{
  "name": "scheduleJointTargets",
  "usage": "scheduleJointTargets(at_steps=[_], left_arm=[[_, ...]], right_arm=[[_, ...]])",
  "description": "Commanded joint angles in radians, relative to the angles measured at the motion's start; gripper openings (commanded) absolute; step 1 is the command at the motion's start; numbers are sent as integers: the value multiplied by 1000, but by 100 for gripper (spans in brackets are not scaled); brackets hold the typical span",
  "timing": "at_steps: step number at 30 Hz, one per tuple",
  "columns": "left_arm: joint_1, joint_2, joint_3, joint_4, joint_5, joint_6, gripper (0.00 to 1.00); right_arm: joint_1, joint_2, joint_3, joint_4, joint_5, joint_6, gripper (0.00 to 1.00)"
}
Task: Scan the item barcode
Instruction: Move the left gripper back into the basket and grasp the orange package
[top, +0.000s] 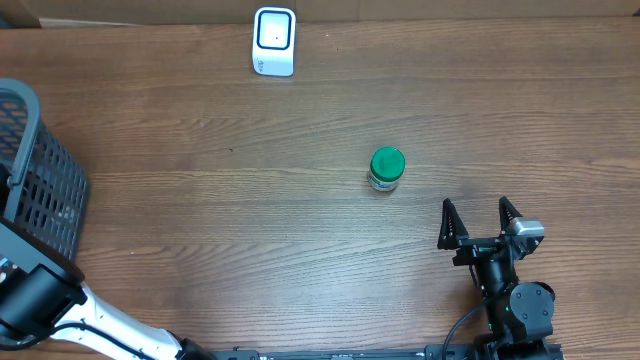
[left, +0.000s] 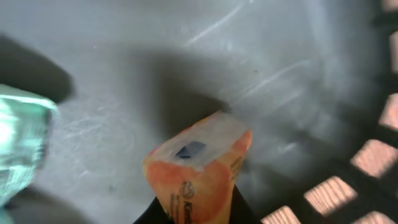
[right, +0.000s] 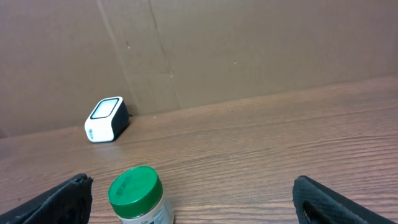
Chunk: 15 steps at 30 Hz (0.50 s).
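**Labels.** The orange packet (left: 202, 174) carries a round logo and a line of print down its face, both too blurred to read. Its pale top end shows a small dark blue square. The scanner (top: 274, 41) is white with a dark-rimmed window and shows no legible writing. The green-lidded jar (top: 386, 168) has a strip of label below the lid, unreadable in both views that show it.

**Item position.** The orange packet is inside the basket (top: 50, 190), which sits at the 9 o'clock edge of the surface (top: 250, 230). In the left wrist view the packet stands up from the 6 o'clock edge of the frame, with its tip leaning toward 1 o'clock over the grey basket floor. The perforated basket wall runs from 3 to 5 o'clock. A blurred teal see-through object (left: 22, 143) lies at the packet's 9 o'clock, apart from it.

**Left fingers** (left: 245, 214). They are closed on the packet's lower end, one dark finger on either side, pinching it. Overhead, the left arm (top: 40, 300) reaches into the basket from 7 o'clock, and the fingers are hidden in that view.

**Right fingers** (top: 447, 228). They are spread wide and empty, at 3 to 4 o'clock on the surface. The jar is at their 11 o'clock, near but apart. The scanner is at the 12 o'clock edge, well apart from the basket and packet.
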Motion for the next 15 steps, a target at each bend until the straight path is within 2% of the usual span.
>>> scheduleJointTargets(at_steps=[1, 10, 15], left_arm=[[4, -13, 163, -67, -8, -6, 5], [5, -185, 581, -294, -3, -55, 4], [-19, -347, 665, -364, 104, -57, 4]], right_arm=[[6, -3, -10, 3, 7, -4, 100], [6, -3, -10, 3, 7, -3, 100], [6, -3, -10, 3, 7, -4, 100]])
